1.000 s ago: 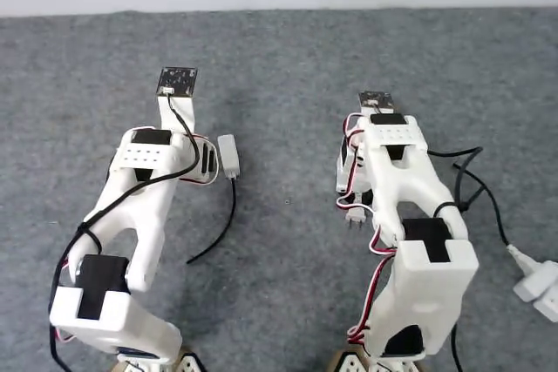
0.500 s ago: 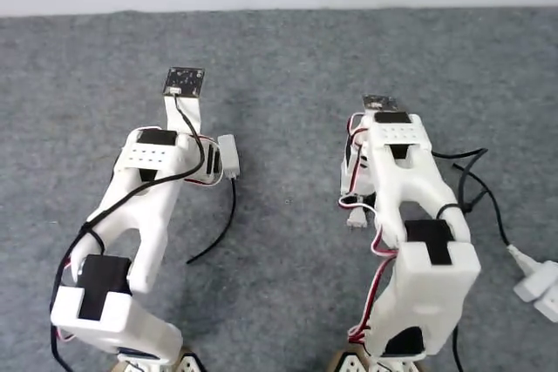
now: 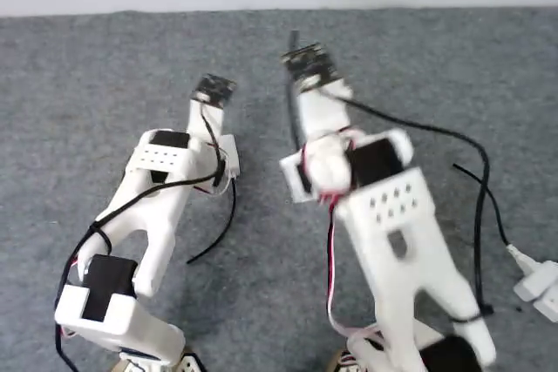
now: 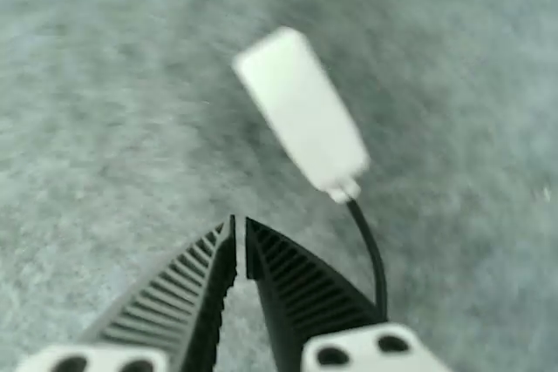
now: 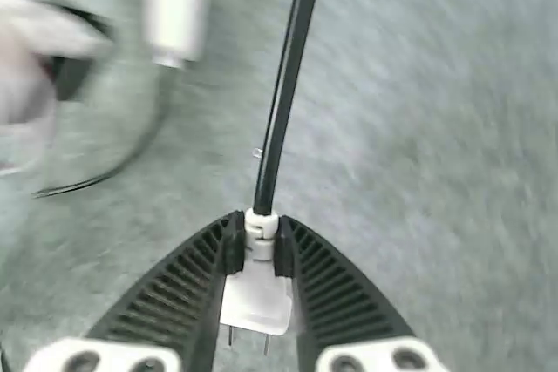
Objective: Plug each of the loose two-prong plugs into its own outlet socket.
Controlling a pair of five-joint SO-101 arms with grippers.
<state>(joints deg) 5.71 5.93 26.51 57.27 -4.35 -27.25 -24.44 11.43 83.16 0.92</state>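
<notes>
**Right gripper** [image 5: 259, 218]: fingers [image 5: 187, 298] are closed on a white two-prong plug [image 5: 257, 298], which is clamped by its narrow neck with the prongs turned back toward the wrist. Its black cable [image 5: 288, 84] is led straight out past the fingertips.

**Left gripper** [image 4: 240, 222]: fingers [image 4: 292, 276] are brought together with barely a slit between them, and nothing is held.

**White outlet socket** [image 4: 301, 111]: laid on the grey carpet [image 3: 453, 67] just ahead of the left fingertips, untouched. Its black lead [image 3: 222, 228] is trailed toward 7 o'clock in the high view.

**White connectors** [image 3: 540, 283]: placed at the 4 o'clock edge of the high view.
</notes>
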